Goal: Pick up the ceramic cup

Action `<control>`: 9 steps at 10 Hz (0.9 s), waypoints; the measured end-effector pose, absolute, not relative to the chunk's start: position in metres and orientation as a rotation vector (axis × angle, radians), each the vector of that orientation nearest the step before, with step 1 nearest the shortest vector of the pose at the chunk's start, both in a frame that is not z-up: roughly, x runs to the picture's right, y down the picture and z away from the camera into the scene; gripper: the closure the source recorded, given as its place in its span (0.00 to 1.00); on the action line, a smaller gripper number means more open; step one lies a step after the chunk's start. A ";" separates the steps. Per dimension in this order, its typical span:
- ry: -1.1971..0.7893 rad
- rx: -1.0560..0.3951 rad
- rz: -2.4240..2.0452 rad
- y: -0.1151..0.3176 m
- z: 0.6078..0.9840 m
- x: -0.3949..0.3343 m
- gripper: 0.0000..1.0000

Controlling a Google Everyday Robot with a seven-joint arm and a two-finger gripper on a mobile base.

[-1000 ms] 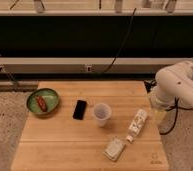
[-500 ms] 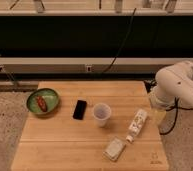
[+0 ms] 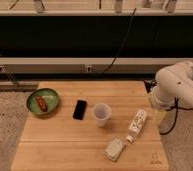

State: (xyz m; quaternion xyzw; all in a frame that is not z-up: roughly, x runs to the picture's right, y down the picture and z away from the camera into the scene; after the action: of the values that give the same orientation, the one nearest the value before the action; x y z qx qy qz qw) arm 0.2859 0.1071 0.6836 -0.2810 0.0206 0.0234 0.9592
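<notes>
a light wooden table is seen from above and in front, with a dark wall and cables behind it. the small pale whitish-lavender ceramic cup is tapered and handleless, and stands upright with its wide round rim open to the top. it sits near the middle of the table, just beside a flat black phone on the view's left side. a white labelled bottle lies on its side near the cup on the other side. a round green bowl holding a reddish-brown item rests at the far left, and a pale rectangular packet lies near the front edge. the robot's bulky white arm hangs over the table's right edge, well apart from the cup. its gripper points down there, and whether it is open or closed cannot be made out. the cup is likely light, rigid, smooth and breakable, so a gentle hold across the wall just below the rim, or over one side of the rim, seems safest.
</notes>
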 end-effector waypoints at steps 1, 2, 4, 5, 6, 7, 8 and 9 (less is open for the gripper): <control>0.042 -0.570 0.047 0.107 0.684 0.286 0.20; 0.041 -0.571 0.045 0.108 0.684 0.285 0.20; 0.029 -0.569 0.008 0.109 0.683 0.269 0.20; 0.018 -0.564 -0.023 0.108 0.684 0.252 0.20; 0.005 -0.562 -0.047 0.107 0.684 0.232 0.20; -0.001 -0.560 -0.064 0.107 0.685 0.221 0.20; -0.011 -0.558 -0.088 0.107 0.685 0.210 0.20; -0.019 -0.556 -0.108 0.108 0.684 0.204 0.20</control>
State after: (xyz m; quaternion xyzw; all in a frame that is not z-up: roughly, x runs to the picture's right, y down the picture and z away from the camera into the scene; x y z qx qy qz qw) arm 0.2035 0.1085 0.6843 -0.2742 -0.0096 -0.0533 0.9602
